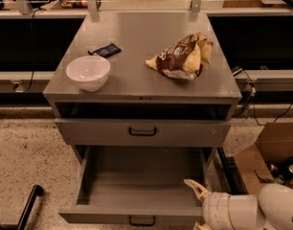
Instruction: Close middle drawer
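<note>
One drawer stands pulled well out: the middle drawer, its grey front nearest the camera, below the shut top drawer front. The gripper sits at the tray's right front corner (its white arm enters from the lower right), seemingly spread and clasping nothing, though its lower half is cut off. On the cabinet top rest a white bowl, a crumpled snack bag and a dark packet.

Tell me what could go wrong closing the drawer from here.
The gripper sits at the drawer's right front corner, far from the handle; an off-centre push may skew and jam it. One finger reaches over the tray, so it could get trapped. The arm may bump the cardboard box.
</note>
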{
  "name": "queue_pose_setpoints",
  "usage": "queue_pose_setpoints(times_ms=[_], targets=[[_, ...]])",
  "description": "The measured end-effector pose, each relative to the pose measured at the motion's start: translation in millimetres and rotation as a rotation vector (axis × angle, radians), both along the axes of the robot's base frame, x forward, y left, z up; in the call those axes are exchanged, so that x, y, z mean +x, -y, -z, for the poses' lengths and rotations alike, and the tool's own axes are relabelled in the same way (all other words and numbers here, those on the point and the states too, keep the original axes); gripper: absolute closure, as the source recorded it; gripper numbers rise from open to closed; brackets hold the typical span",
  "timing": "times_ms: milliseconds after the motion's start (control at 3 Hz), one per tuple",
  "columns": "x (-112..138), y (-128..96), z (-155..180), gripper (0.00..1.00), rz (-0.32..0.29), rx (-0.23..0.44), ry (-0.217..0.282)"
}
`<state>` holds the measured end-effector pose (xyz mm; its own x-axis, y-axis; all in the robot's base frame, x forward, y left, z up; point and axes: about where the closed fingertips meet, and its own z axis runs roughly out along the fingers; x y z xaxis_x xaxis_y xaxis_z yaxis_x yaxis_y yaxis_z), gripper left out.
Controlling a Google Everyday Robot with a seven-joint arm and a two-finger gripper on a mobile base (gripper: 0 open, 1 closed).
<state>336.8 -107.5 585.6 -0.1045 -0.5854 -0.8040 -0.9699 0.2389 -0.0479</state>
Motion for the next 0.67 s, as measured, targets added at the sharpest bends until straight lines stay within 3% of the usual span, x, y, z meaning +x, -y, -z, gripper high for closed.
queue_pose_setpoints(times_ms=[333,667], targets=[[-0.2,-0.5,-0.1,0.00,0.001,0.002,-0.004],[0.8,5.2,21.7,0.00,0.017,0.006,0.017]])
